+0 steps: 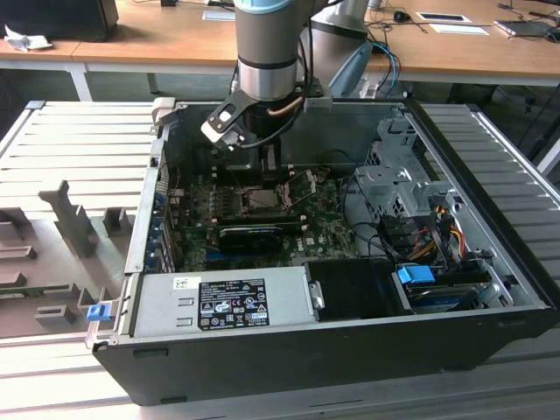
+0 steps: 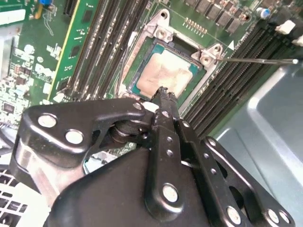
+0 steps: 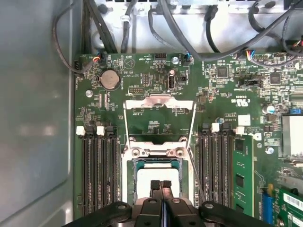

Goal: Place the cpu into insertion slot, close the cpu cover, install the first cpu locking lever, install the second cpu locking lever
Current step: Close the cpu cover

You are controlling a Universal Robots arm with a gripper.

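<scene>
The cpu [image 2: 165, 75], a pale square chip, lies flat inside the insertion slot [image 2: 182, 46] on the green board. My gripper [image 2: 163, 94] hangs right over the chip's near edge with its black fingers shut together and nothing between them; I cannot tell whether they touch the chip. In the first wrist view the gripper [image 3: 161, 185] covers part of the cpu [image 3: 156, 171]. The cpu cover [image 3: 159, 101], a silvery frame, is swung open and lies back beyond the slot [image 3: 127, 176]. A thin locking lever [image 2: 260, 60] stands free beside the socket. In the exterior view the gripper [image 1: 265, 171] is low over the board.
Black memory slots [image 3: 97, 165] flank the socket on both sides. Cables [image 3: 128, 28] hang along the case wall behind the board. A long black card [image 1: 252, 234], the power supply [image 1: 223, 302] and a drive cage [image 1: 398, 179] crowd the case.
</scene>
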